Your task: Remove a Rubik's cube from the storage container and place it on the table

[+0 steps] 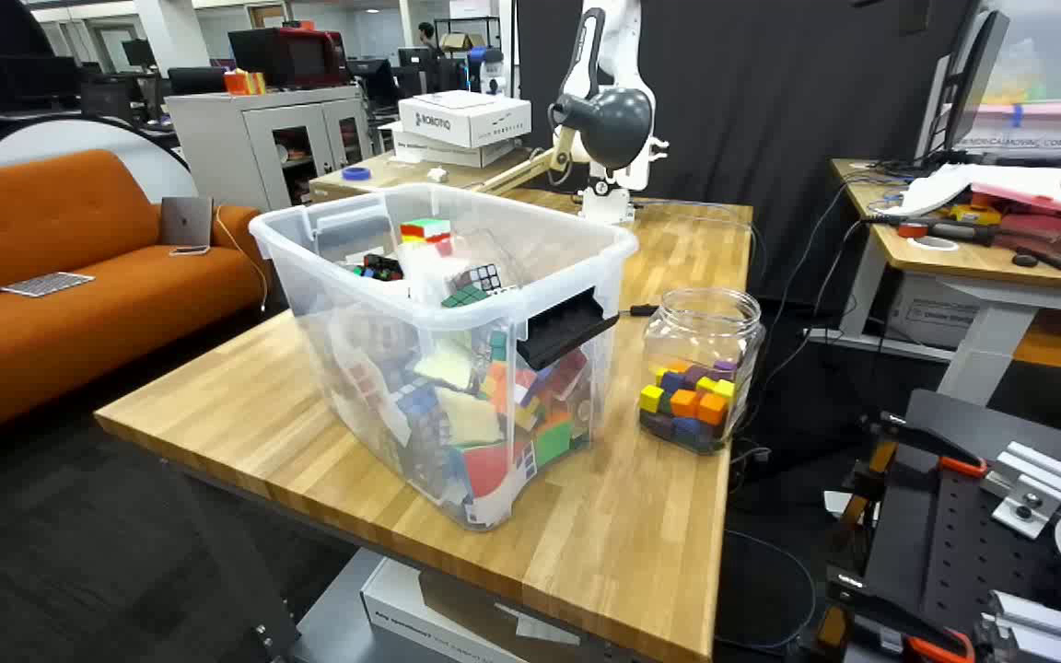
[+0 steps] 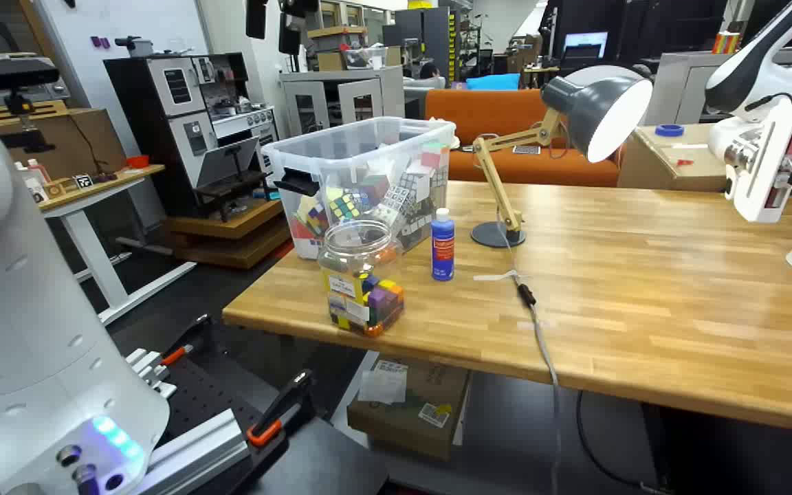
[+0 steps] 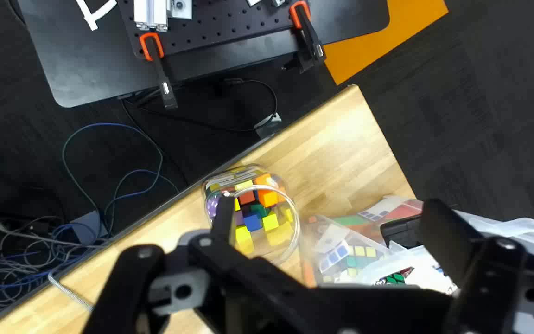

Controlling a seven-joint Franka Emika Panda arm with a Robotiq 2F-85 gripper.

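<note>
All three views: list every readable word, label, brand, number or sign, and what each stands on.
"ROBOTIQ": upper white box.
"Any questions?": white box under the table.
"MOVING.COM", ending a longer blurred line: pale box by the monitor.
Too small or blurred: labels on the jar, blue bottle, brown carton and shaded box under the desk.
Wrist view: nothing readable.
</note>
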